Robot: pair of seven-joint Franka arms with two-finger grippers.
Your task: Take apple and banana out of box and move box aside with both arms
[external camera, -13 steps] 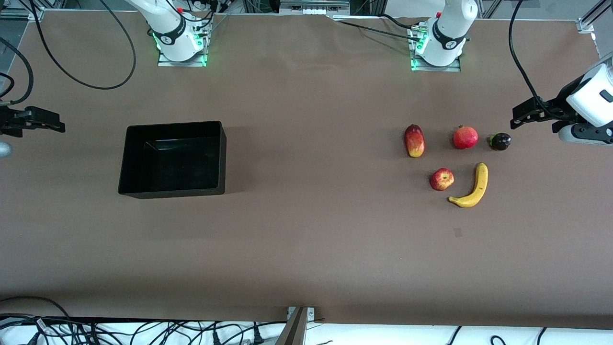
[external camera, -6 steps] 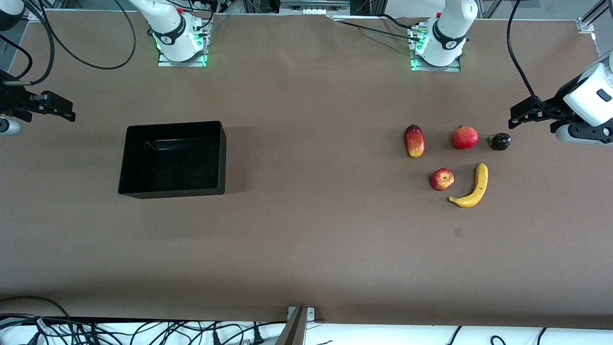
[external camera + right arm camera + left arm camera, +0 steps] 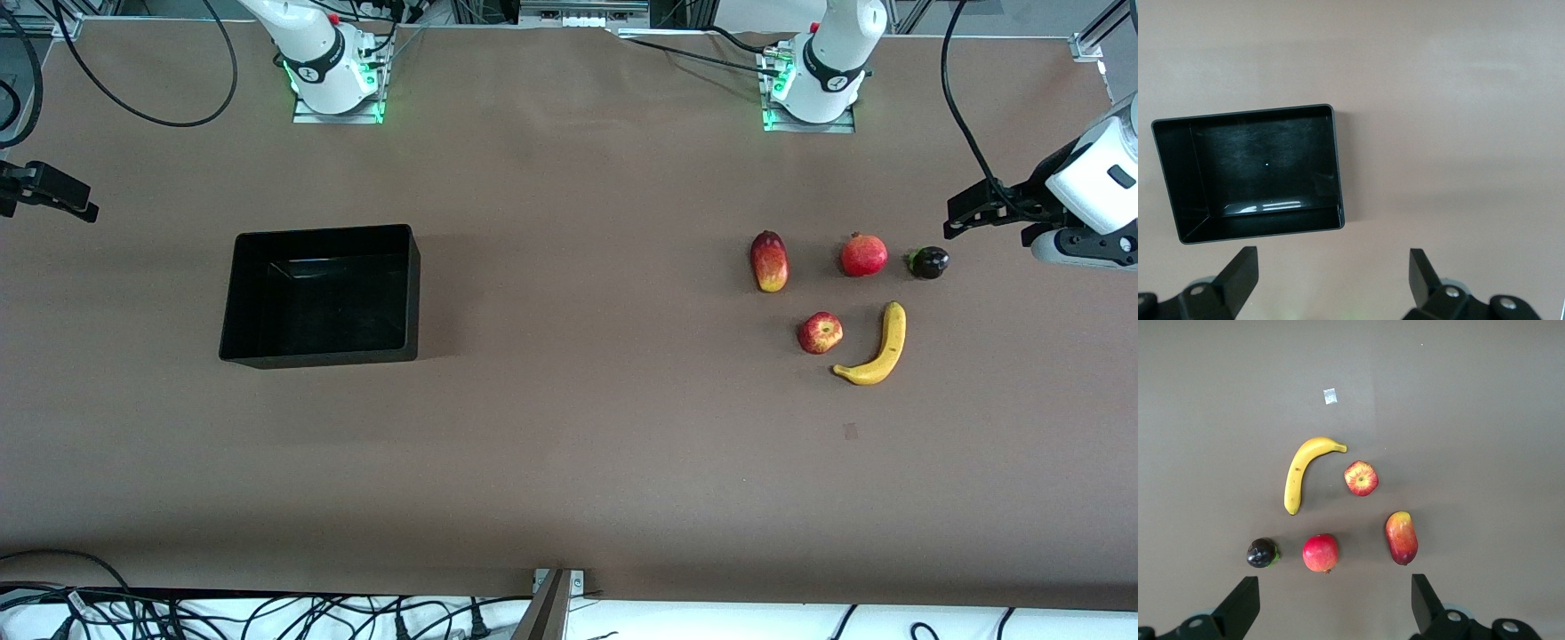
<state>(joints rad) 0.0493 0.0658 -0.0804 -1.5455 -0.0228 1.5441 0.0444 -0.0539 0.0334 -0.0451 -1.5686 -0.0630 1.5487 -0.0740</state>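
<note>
The apple (image 3: 820,332), small and red with yellow patches, lies beside the curved yellow banana (image 3: 876,347) toward the left arm's end of the table. In the left wrist view both the banana (image 3: 1301,475) and the apple (image 3: 1361,478) show. My left gripper (image 3: 965,213) hangs open over bare table by the fruits, and in its own view the left gripper (image 3: 1335,603) holds nothing. The black box (image 3: 324,229) stands empty toward the right arm's end. My right gripper (image 3: 76,203) hovers open over that end's edge, apart from the box (image 3: 1245,113); the right gripper (image 3: 1333,280) is empty.
Three other fruits lie in a row farther from the front camera than the apple: an oblong red-yellow one (image 3: 769,260), a round red crowned one (image 3: 864,254) and a small dark one (image 3: 928,262). A small grey patch (image 3: 850,431) marks the table. Cables trail along the table's ends.
My right gripper has shifted a little toward the robots' bases, swung inward, then drew back to the table's end. The left gripper barely moved. Fruits and box stayed put.
</note>
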